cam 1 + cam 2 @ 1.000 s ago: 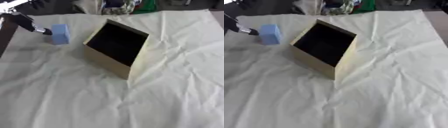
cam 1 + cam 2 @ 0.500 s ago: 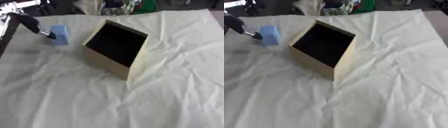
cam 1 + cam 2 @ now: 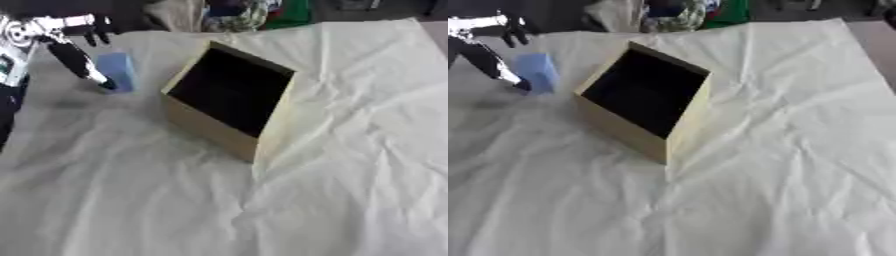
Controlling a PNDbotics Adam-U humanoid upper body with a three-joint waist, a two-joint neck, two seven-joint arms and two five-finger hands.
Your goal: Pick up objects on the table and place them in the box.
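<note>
**Left hand at the blue block, box lying just beyond**

Here the left hand comes in from the upper left corner, its black fingers stretched long and straight, slanting down toward the desk. The fingers are not curled round anything; the hand is open. Shorter dark digits point down near the top of the hand, apart from the long ones.

The blue block stands just beside the fingers, on the side away from the robot's arm. The fingertips reach the block's lower near corner and seem to touch it there, though the contact itself is too blurred to be sure of. The block rests on the cream cloth that covers the desk, and looks upright, a little taller than wide.

Farther out from the hand, past the block, sits the box. It is a tan cardboard box with a dark inside, sitting flat so its open mouth faces straight up. Nothing can be made out inside it. The block is near the box's closest wall but apart from it.

The right hand shows in neither view.
</note>
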